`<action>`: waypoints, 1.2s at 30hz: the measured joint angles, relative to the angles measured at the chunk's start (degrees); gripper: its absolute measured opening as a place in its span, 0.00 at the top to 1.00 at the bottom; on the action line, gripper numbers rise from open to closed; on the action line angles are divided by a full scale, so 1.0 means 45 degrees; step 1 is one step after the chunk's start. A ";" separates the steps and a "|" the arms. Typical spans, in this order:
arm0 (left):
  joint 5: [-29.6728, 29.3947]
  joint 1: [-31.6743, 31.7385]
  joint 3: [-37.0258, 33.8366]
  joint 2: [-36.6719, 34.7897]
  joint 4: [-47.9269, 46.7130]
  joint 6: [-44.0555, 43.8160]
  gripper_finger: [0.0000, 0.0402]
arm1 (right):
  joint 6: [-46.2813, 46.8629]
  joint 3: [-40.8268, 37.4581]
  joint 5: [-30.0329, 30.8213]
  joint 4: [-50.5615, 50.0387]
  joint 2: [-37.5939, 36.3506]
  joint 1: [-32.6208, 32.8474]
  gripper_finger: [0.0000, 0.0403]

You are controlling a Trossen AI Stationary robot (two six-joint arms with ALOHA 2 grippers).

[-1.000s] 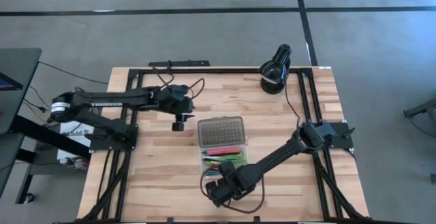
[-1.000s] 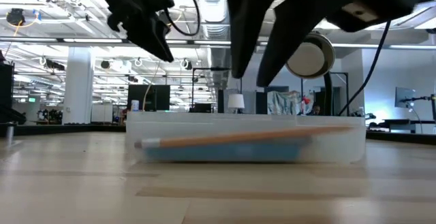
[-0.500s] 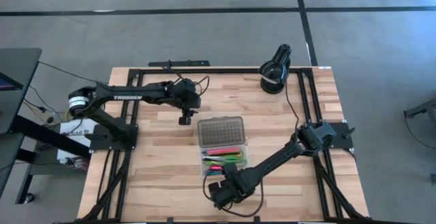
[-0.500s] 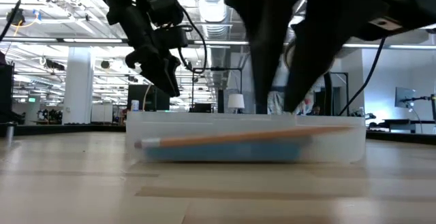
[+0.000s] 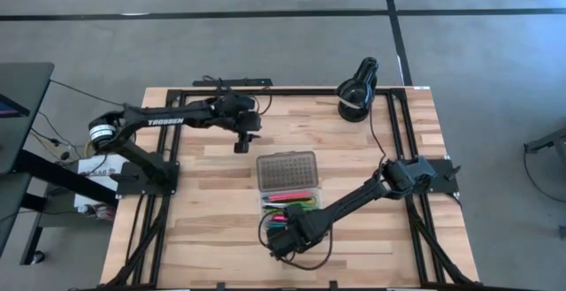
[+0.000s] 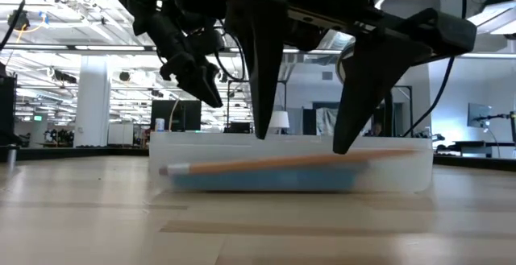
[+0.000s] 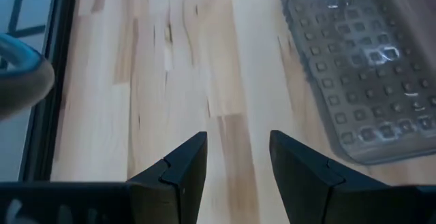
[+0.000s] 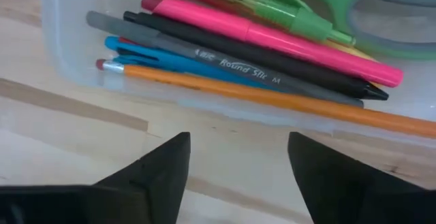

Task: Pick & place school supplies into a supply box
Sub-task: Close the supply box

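Note:
The supply box, a clear tray [image 5: 289, 210], stands mid-table with its grey dotted lid [image 5: 286, 169] lying flat on its far side. School supplies lie inside it: an orange pencil [image 8: 272, 98], a blue pen [image 8: 157, 54], a black pen [image 8: 238, 50], a pink marker [image 8: 272, 37], a green marker and green-handled scissors [image 8: 368, 6]. My right gripper [image 5: 281, 238] stands open, pointing down, just near of the tray's near wall [image 6: 387, 176], holding nothing. My left gripper [image 5: 240, 145] hovers open over bare wood, far and left of the lid [image 7: 361, 67].
A black round desk lamp [image 5: 356, 92] stands at the far right corner, its cable running along the right side. Black frame rails run along the table's left and right edges. Bare wood lies left of the box and near the front edge.
My right gripper has opened wide and sunk a little at the tray's near wall. My left gripper has moved toward the table's far edge and slightly right, coming lower, still open. The supplies in the tray lie as before.

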 joint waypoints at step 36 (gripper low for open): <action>0.2841 -0.0170 0.0024 0.3527 0.1553 0.1111 0.61 | -0.0510 0.0042 -0.1301 0.0866 0.0989 0.0237 0.41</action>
